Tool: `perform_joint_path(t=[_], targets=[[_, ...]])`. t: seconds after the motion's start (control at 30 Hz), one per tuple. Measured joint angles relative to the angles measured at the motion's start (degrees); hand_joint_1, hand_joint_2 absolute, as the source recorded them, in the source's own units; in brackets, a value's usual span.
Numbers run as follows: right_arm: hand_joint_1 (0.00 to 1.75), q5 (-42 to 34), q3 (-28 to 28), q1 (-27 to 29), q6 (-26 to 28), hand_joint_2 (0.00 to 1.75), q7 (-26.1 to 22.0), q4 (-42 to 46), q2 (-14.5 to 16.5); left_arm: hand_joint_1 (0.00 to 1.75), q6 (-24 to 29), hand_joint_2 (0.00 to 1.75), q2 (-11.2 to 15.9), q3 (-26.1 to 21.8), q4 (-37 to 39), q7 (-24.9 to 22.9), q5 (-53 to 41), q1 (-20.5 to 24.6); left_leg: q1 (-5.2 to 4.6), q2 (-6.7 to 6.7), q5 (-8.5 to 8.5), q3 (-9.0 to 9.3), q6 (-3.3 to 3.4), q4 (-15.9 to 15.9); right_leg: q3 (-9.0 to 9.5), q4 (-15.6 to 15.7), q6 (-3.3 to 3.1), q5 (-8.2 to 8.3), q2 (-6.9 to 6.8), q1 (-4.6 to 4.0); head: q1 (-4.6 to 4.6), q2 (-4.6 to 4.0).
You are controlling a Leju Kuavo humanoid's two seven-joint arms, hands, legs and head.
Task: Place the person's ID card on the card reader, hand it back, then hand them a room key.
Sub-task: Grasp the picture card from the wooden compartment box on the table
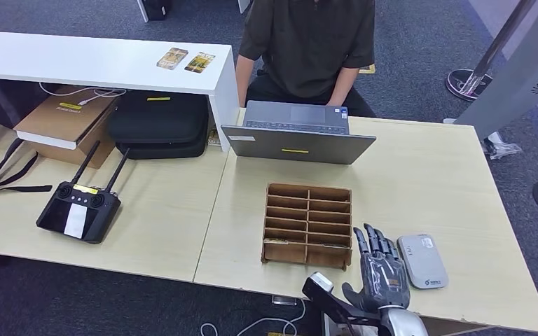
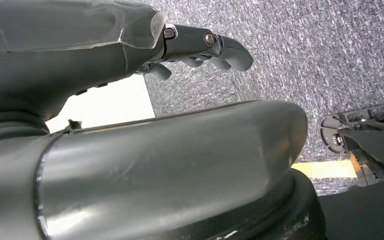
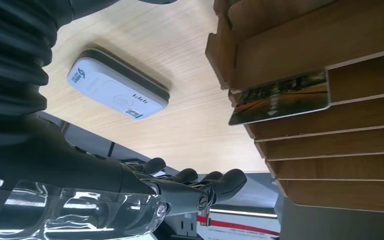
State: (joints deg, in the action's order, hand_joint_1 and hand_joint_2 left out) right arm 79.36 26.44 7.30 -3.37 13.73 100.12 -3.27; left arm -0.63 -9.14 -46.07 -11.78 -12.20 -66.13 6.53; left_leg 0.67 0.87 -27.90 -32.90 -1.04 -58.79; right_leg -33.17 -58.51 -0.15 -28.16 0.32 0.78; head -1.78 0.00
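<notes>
My right hand (image 1: 378,269) hovers empty, fingers spread, at the table's (image 1: 427,182) near edge — between card reader (image 1: 422,260) and wooden key rack (image 1: 308,225) — ready for either; left hand (image 2: 200,47) hangs empty.

The right robot hand (image 1: 378,269) rises from the lower edge of the head view on a silver forearm, back facing up, fingers (image 1: 373,241) straight, spread apart and holding nothing. The left robot hand (image 2: 200,47) hangs low with its fingers extended, holding nothing.
</notes>
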Motion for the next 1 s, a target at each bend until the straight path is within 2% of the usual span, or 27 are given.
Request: perform_joint_path(t=[0.47,0.7,1.0], targets=[[0.00,2.52,0.91,-3.00,0.20,1.75,-1.92,-4.91,2.68,0.00,-0.21,0.00,0.03,-0.01,0.00,-0.02,0.26,0.03,0.00,0.00,0.01,0.00,-0.02,0.00,0.00,0.00,0.00,0.00,0.00,0.00,0.01,0.00],[0.00,7.10,0.58,-3.00,0.68,1.75,-1.62,-0.28,2.63,0.00,-0.25,0.00,0.09,-0.14,0.00,0.49,0.39,-0.16,-0.01,0.00,0.01,0.00,-0.02,0.00,-0.01,0.01,0.00,0.00,0.00,0.01,0.01,0.00],[0.00,4.40,0.61,-2.46,1.50,1.75,-1.85,2.81,2.14,0.00,-0.52,0.00,0.09,-0.32,0.00,0.83,0.18,-0.22,0.00,0.00,0.02,0.01,-0.02,0.00,0.00,0.01,0.00,0.00,0.00,0.00,0.01,0.00]])
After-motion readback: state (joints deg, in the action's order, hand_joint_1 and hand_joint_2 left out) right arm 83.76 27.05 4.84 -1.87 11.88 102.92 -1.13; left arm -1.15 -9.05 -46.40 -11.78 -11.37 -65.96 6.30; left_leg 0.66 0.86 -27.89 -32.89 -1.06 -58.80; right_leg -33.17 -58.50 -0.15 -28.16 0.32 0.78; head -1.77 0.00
